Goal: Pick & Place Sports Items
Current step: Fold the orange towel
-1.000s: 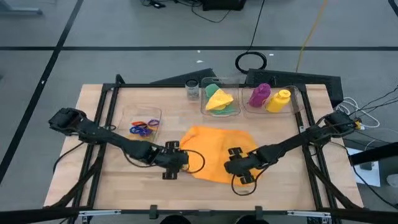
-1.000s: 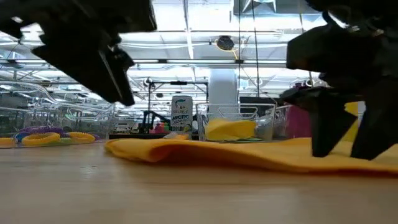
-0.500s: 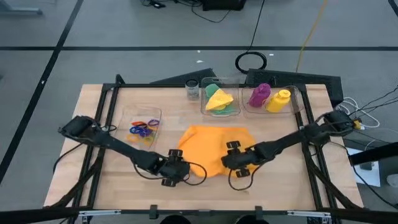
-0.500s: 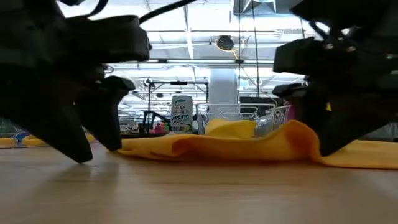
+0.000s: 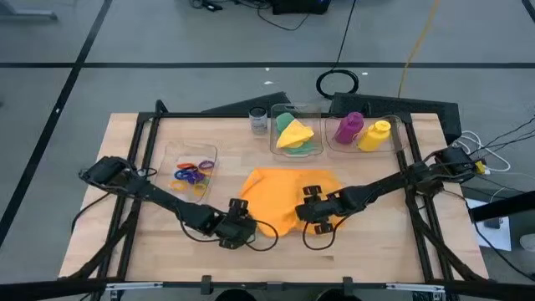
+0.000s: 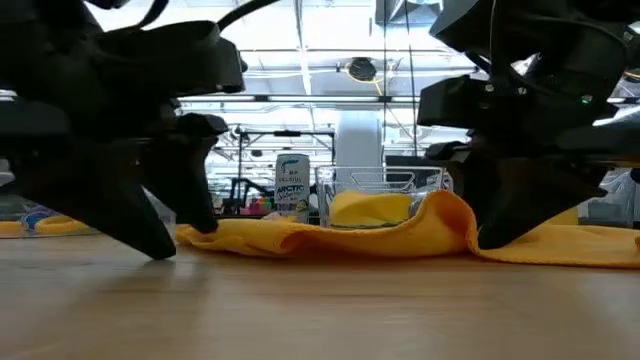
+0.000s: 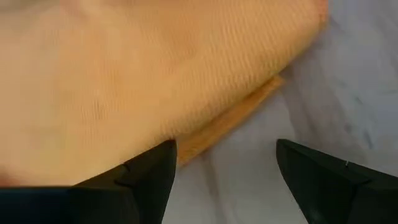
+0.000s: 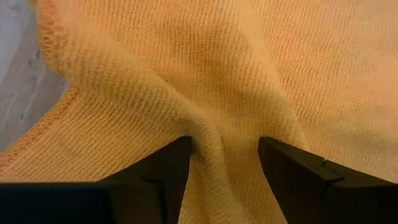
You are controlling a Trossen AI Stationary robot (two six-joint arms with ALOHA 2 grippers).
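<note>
An orange cloth (image 5: 284,196) lies mid-table, its right part bunched into a raised hump (image 6: 445,215). My right gripper (image 5: 318,211) is down on that part, its fingers open around a ridge of the cloth (image 8: 217,140). At the cloth's near-left corner my left gripper (image 5: 242,232) stands low and open. The cloth's hemmed edge (image 7: 214,130) runs between its fingers. Yellow and green cloths (image 5: 294,134), purple and yellow bottles (image 5: 361,132) and coloured rings (image 5: 192,171) sit in clear boxes. My right gripper has a raised fold of the orange cloth (image 8: 221,134) between its two open fingers, slanting down from the table's right. The fold stands up between the fingers while the cloth around it lies slack on the table. My left gripper: I cannot tell whether its fingers touch the cloth.
Three clear boxes stand along the far and left part of the table, with a drink can beside the middle one. Bare wood (image 5: 376,251) lies at the near edge and near right. A dark frame (image 5: 138,159) borders the table.
My left gripper has come down to the table at the cloth's near-left corner, rolling a little. My right gripper has slid toward the table's left, dragging the cloth's right part with it. That part has bunched into a raised hump; the left part stayed put.
</note>
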